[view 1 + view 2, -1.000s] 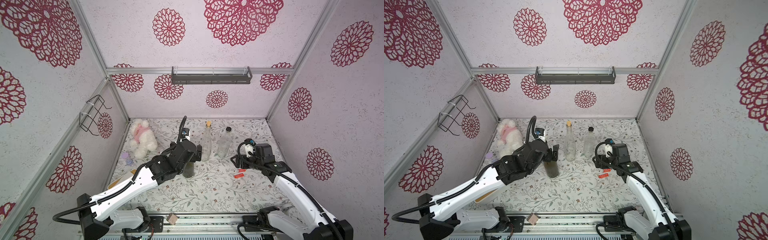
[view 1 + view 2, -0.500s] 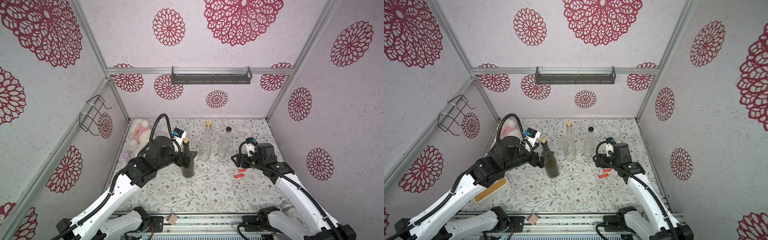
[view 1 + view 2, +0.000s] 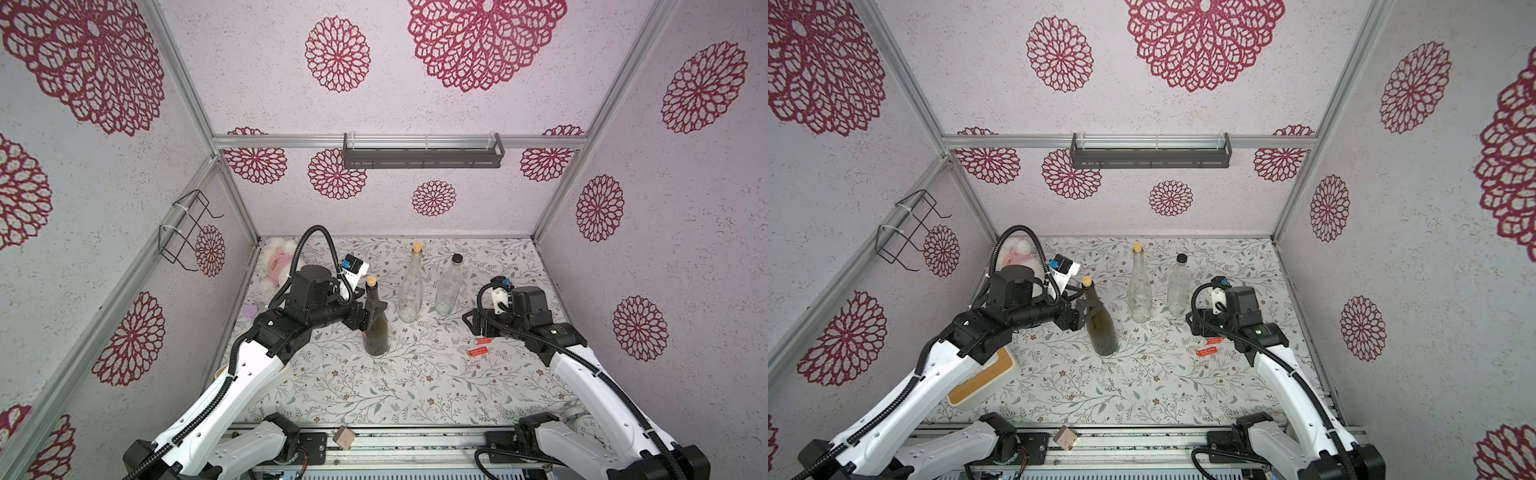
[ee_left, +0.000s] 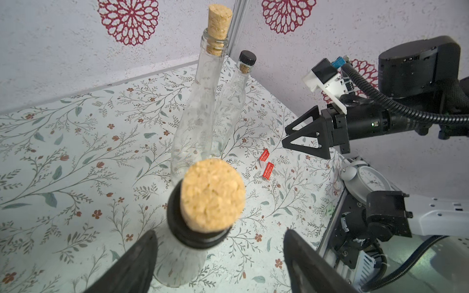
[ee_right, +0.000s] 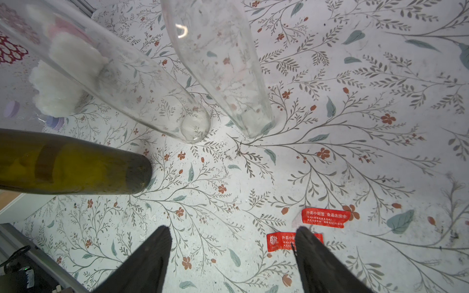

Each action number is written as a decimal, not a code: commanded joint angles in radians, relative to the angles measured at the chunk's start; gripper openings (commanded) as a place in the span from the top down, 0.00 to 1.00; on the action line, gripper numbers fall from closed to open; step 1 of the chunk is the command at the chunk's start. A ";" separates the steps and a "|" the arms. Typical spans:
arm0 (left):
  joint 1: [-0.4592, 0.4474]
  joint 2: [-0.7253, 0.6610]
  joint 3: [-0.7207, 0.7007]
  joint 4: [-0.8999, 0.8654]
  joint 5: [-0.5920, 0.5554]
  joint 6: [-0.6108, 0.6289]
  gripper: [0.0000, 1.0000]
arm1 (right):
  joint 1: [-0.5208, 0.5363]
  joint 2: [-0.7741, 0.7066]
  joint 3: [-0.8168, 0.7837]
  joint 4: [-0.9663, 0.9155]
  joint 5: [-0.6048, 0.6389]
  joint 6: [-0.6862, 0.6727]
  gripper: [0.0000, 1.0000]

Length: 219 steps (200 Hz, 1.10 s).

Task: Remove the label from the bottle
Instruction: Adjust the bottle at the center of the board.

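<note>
Walls (image 3: pixel 415 104) patterned with red rosettes close in a flowered desk (image 3: pixel 415 386). The left arm (image 3: pixel 249 365) is stretched level over it, and the right arm (image 3: pixel 582 370) is held low at the other side.

A green bottle (image 3: pixel 376 332) is stood upright near the desk's middle, long axis vertical, near two clear bottles (image 3: pixel 409 291). The left jaws are spread astride its shoulder, below the cork (image 3: pixel 371 281). A gap is seen at one side in the left wrist view, so no clamp is made yet.

The right jaws are spread and empty over two red labels (image 3: pixel 478 352) lying on the desk, well apart from the green bottle. A brown band (image 5: pixel 45 165) on the bottle's body, judged to be its label, lies below the left jaws. It is turned away from the right arm, but the peel is judged to fall to the right jaws.
</note>
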 commanded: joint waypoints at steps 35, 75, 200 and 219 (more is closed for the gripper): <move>0.042 0.039 0.004 0.068 0.070 0.050 0.34 | 0.004 0.003 0.014 0.024 0.013 0.020 0.21; 0.053 0.067 0.012 0.067 0.073 0.067 0.37 | 0.004 -0.005 0.001 0.030 0.018 0.031 0.21; 0.058 0.103 0.027 0.085 0.062 0.075 0.61 | 0.004 -0.045 -0.011 0.015 0.046 0.031 0.22; 0.057 0.098 0.028 0.083 0.054 0.074 0.64 | 0.004 -0.033 -0.007 0.019 0.038 0.029 0.22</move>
